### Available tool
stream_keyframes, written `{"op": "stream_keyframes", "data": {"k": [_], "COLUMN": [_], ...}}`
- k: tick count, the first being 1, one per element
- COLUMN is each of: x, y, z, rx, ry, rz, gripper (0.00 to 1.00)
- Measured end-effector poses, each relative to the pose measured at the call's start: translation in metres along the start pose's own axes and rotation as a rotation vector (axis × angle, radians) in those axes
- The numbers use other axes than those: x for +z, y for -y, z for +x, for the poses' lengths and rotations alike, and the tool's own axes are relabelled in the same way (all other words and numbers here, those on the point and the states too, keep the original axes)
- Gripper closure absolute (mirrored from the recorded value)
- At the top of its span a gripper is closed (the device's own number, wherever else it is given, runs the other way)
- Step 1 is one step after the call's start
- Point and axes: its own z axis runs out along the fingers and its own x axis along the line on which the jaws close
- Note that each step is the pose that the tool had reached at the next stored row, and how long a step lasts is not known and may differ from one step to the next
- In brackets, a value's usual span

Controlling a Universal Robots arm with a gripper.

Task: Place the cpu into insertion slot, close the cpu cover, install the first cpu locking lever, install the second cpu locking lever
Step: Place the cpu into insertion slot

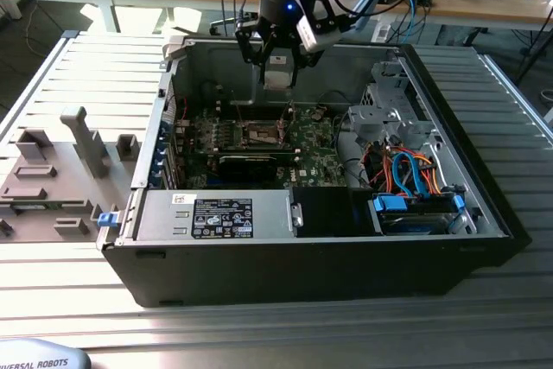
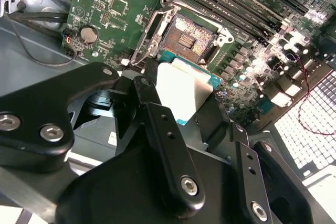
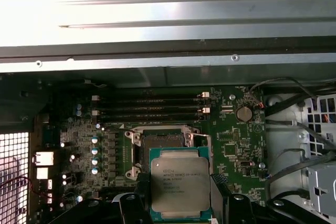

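The tool [image 1: 277, 75] is hanging over an open computer case [image 1: 302, 274] that is sitting on the ribbed metal bench [image 1: 86, 317]. Its two black fingers [image 3: 137, 184] are squeezing the cpu [image 3: 181, 186] from two sides, so the tool is clamped on the chip. The cpu is lying flat between them with its silver-grey top facing up, and a few lines of small print are showing on that top. A thin blue-green edge is peeking out around it.

Below the tool and a little past its tips, the insertion slot [image 3: 160, 142] is waiting on the green board [image 3: 236, 150] - its dark square middle is showing bare inside the metal rim. The cpu is hanging in the air, apart from the slot. In the second wrist view the cpu cover [image 2: 143, 39] is standing swung open at one side of the slot.

Farther out from the tool than the slot, long black memory rows [image 3: 152, 106] are running across the board, and a round silver battery [image 3: 243, 113] is sitting off to one side. On the near side of the case, well apart from the tool, a black label [image 1: 223, 216] full of tiny white print is stuck on a grey metal panel - and blue and orange wires [image 1: 415, 174] are curling near it.
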Motion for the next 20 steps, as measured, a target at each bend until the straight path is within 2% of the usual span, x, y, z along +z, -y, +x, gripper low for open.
{"op": "stream_keyframes", "data": {"k": [20], "x": [0.004], "y": [0.0003], "z": [-0.0001], "rx": [0.0], "ry": [0.0], "rz": [0.0001], "gripper": [0.46]}}
